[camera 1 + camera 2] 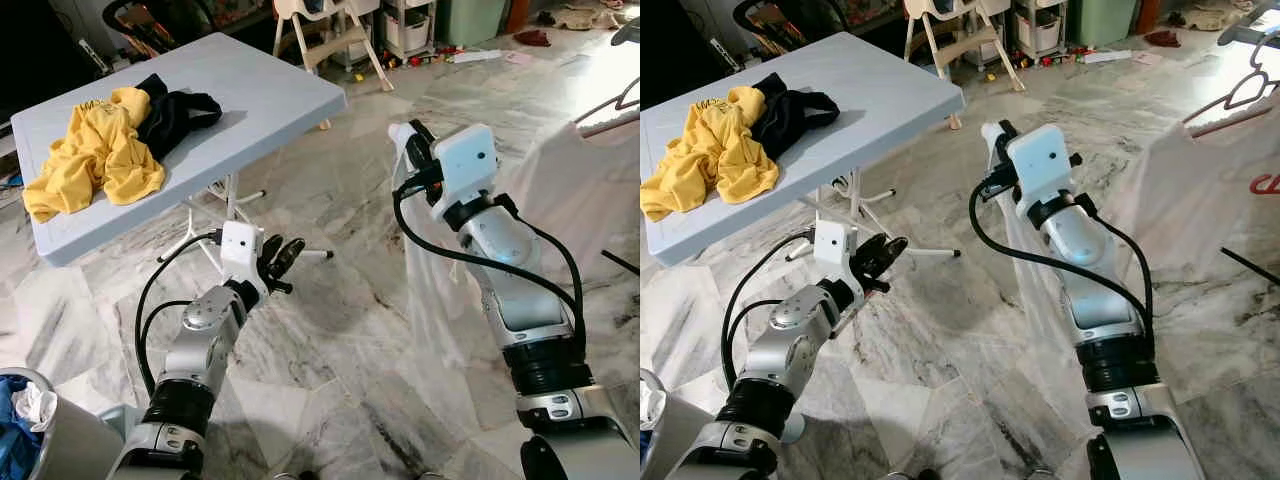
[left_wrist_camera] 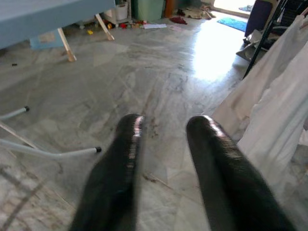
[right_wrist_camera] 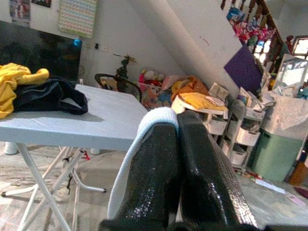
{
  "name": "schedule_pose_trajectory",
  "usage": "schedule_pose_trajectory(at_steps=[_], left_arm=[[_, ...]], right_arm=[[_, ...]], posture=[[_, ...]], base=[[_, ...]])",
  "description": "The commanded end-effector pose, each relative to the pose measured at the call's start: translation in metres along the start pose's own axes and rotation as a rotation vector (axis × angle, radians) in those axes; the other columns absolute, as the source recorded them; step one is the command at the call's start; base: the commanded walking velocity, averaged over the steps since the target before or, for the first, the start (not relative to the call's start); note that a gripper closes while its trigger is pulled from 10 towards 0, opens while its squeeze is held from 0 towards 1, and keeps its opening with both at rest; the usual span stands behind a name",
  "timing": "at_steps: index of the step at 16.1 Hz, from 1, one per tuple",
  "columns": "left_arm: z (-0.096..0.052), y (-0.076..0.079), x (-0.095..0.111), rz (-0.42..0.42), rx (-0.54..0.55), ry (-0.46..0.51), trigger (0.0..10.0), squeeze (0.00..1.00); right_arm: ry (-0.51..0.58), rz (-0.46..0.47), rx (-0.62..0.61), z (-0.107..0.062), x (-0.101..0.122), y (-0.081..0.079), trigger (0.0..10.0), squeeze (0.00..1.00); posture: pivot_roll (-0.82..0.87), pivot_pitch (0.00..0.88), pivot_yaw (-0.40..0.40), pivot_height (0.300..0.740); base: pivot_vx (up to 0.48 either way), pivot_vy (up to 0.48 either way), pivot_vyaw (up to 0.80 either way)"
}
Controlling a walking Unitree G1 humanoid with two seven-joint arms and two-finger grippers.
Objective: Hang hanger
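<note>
The right gripper (image 3: 175,126) was raised between the folding table (image 1: 270,100) and the clothes rack, its fingers pressed together on a fold of a thin white garment (image 1: 435,300) that hung down toward the marble floor (image 1: 340,310). The left gripper (image 2: 161,130) hovered low beside the table's legs with its fingers parted and holding nothing. A yellow shirt (image 1: 95,150) and a black garment (image 1: 175,110) lay heaped on the tabletop, and another white garment (image 1: 1200,190) hung on a hanger at the robot's right.
</note>
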State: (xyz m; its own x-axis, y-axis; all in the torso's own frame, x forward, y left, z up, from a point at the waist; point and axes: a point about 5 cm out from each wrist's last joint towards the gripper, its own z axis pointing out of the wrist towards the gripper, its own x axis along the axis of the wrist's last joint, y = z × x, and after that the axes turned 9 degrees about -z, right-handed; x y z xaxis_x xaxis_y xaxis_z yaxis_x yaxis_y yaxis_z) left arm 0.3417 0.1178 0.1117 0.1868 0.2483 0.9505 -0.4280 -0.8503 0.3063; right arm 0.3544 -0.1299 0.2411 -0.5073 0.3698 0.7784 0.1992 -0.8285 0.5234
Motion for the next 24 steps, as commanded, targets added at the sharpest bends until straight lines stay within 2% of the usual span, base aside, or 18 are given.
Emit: schedule_pose_trajectory(at_steps=[1,6,9,10,11,14,18,22,23,24], left_arm=[[-0.001,-0.002,-0.005,0.026,0.003,-0.021,10.0,1.00],[0.001,-0.002,-0.004,0.050,0.012,-0.013,10.0,1.00],[0.002,0.003,-0.004,0.094,-0.036,-0.013,10.0,1.00],[0.003,0.005,-0.003,0.093,-0.048,-0.010,10.0,1.00],[0.003,0.005,-0.003,0.098,-0.050,-0.009,10.0,1.00],[0.003,0.003,-0.004,0.115,-0.040,-0.013,10.0,1.00],[0.004,0.007,-0.005,0.124,-0.049,-0.009,10.0,1.00],[0.004,0.008,-0.009,0.129,-0.065,-0.034,10.0,1.00],[0.004,0.009,-0.013,0.135,-0.074,-0.056,10.0,0.28],[0.004,0.009,-0.014,0.140,-0.076,-0.064,10.0,0.28]], right_arm=[[0.068,-0.011,0.024,0.008,0.017,-0.001,0.0,0.00],[0.059,-0.018,0.062,0.009,0.016,-0.004,0.0,0.00],[0.040,-0.018,0.163,0.007,0.013,-0.017,0.0,0.00],[-0.008,-0.046,0.267,0.000,0.003,-0.028,0.0,0.00],[-0.019,-0.057,0.294,-0.002,0.000,-0.032,0.0,0.00],[0.020,-0.021,0.341,-0.007,0.006,-0.039,0.0,0.00],[0.029,-0.020,0.360,-0.006,0.008,-0.040,0.0,0.00],[0.090,0.049,0.379,-0.005,0.022,-0.042,0.0,0.00],[0.144,0.128,0.400,-0.003,0.035,-0.040,0.0,0.00],[0.166,0.157,0.414,-0.003,0.040,-0.038,0.0,0.00]], posture=[[-0.18,0.084,0.176,0.740],[-0.18,0.077,0.169,0.740],[-0.18,0.072,0.170,0.740],[-0.18,0.072,0.170,0.740],[-0.18,0.070,0.172,0.740],[-0.18,0.074,0.173,0.740],[-0.18,0.076,0.173,0.740],[-0.19,0.076,0.176,0.740],[-0.19,0.077,0.178,0.740],[-0.19,0.077,0.178,0.740]], base=[[0.000,0.000,0.00],[0.000,0.000,0.00],[0.000,0.000,0.00],[0.000,0.000,0.00],[0.000,0.000,0.00],[0.000,0.000,0.00],[0.000,0.000,0.00],[0.000,0.000,0.00],[0.000,0.000,0.00],[0.000,0.000,0.00]])
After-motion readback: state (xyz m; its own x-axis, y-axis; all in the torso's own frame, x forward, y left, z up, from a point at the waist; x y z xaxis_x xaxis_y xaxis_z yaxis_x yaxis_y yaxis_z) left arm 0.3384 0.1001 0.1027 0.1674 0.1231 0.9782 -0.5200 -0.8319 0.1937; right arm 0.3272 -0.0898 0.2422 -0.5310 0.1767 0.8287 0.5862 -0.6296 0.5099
